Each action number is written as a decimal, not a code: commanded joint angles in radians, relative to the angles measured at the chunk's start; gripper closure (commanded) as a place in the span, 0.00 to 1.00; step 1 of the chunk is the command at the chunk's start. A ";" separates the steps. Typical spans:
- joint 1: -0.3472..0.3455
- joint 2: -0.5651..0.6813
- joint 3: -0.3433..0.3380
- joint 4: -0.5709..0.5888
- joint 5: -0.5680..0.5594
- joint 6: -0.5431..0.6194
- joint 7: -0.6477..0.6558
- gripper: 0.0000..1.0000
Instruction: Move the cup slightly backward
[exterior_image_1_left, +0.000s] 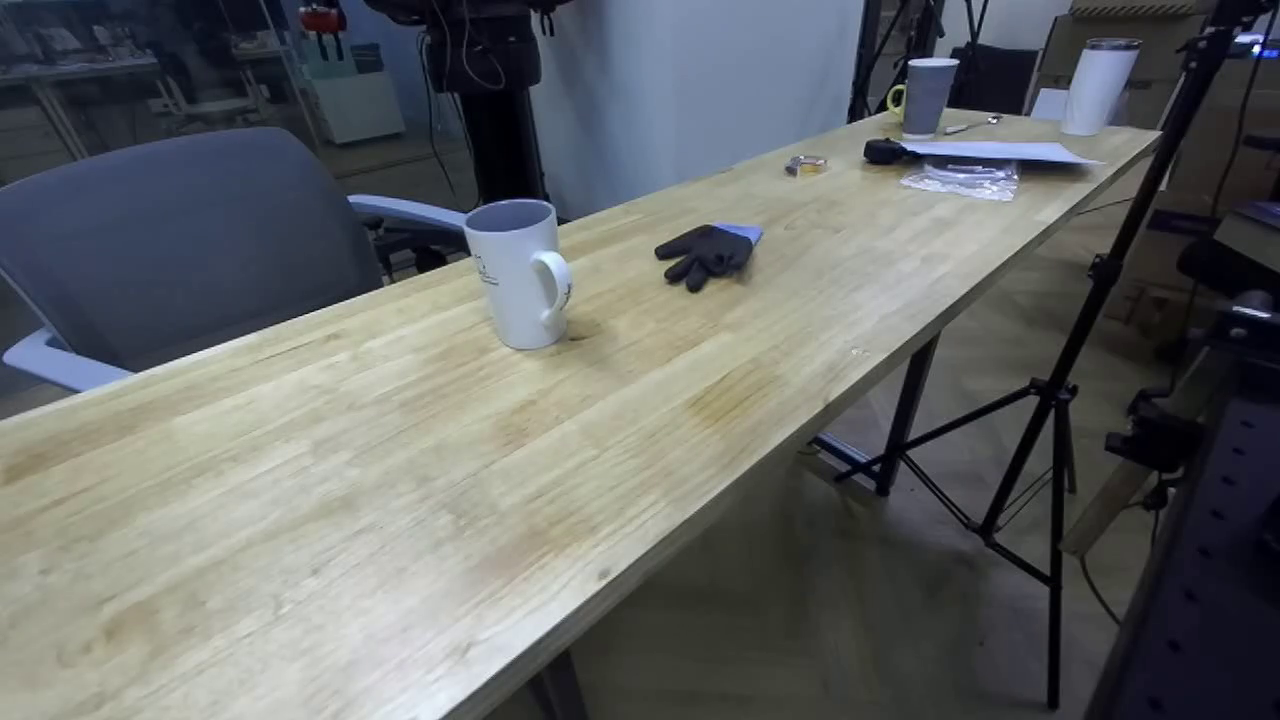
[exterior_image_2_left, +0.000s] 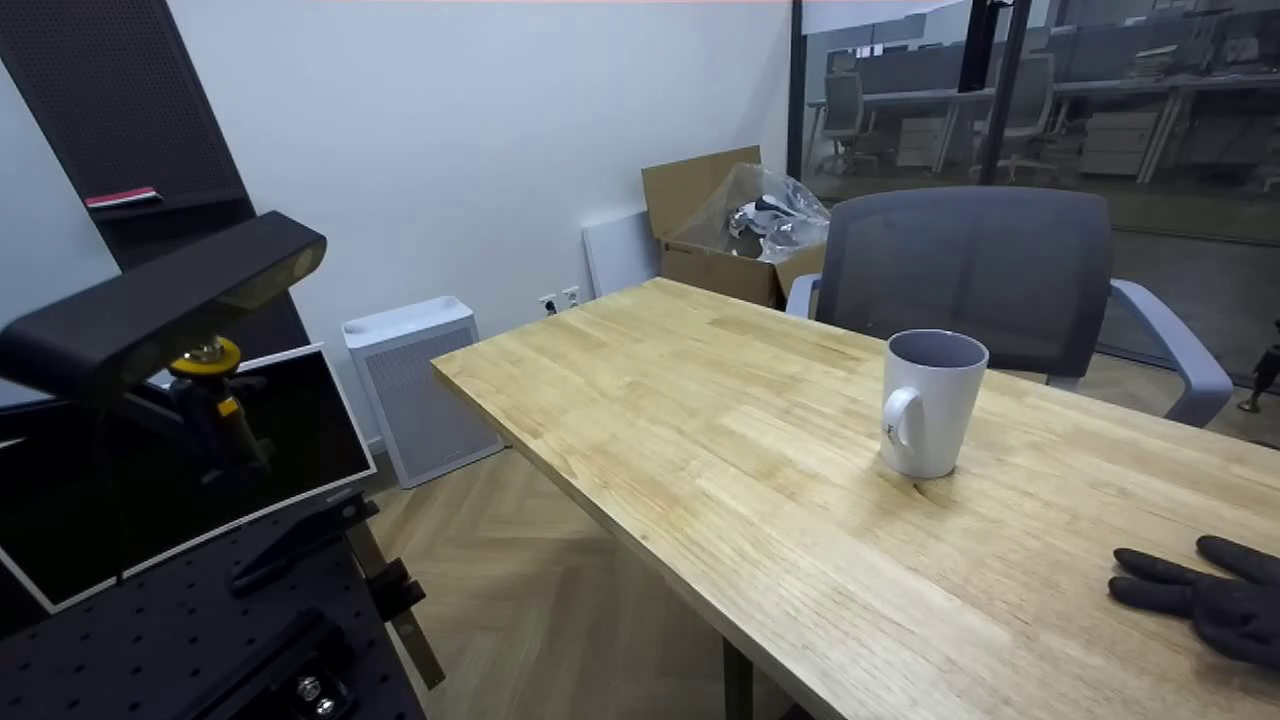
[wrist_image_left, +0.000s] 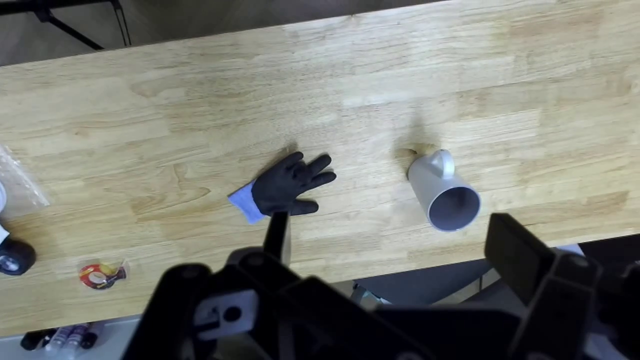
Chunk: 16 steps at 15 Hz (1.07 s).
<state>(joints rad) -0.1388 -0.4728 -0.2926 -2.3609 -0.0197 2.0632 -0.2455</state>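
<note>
The mug (exterior_image_1_left: 512, 290) stands upright on the table (exterior_image_1_left: 400, 480), near the edge by the chair (exterior_image_2_left: 965, 265), its handle turned away from that side; the print on it is too small to read, and the bottom of its dark inside is lost in shadow; the gripper (wrist_image_left: 392, 232) has its fingers spread wide, holding nothing, and the mug shows beyond the tips in the wrist view, touching neither; the gripper's body is blurred there and cut off by the bottom edge; the glove (exterior_image_2_left: 1230, 612) lies apart from the mug, cut off by the right edge in an exterior view but whole in the wrist view; at the table's far end a grey cup (exterior_image_1_left: 928, 98) hides most of something with a yellow handle (exterior_image_1_left: 894, 98), and a white tumbler (exterior_image_1_left: 1100, 90) stands near; paper (exterior_image_1_left: 1000, 151) covers part of a clear bag (exterior_image_1_left: 965, 182), and I cannot name the black thing (exterior_image_1_left: 884, 151) at the paper's corner; the markings on the tape (wrist_image_left: 100, 275) are too small to read; a red thing (exterior_image_1_left: 321, 20), cut off by the top edge in an exterior view, I cannot identify.
</note>
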 joint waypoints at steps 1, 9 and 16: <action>0.033 0.039 -0.029 0.056 0.089 -0.102 -0.097 0.00; 0.073 0.177 -0.059 0.122 0.208 -0.178 -0.239 0.00; 0.027 0.440 0.002 0.310 0.200 -0.343 -0.309 0.00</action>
<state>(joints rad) -0.0829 -0.1437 -0.3315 -2.1590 0.2340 1.7301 -0.5869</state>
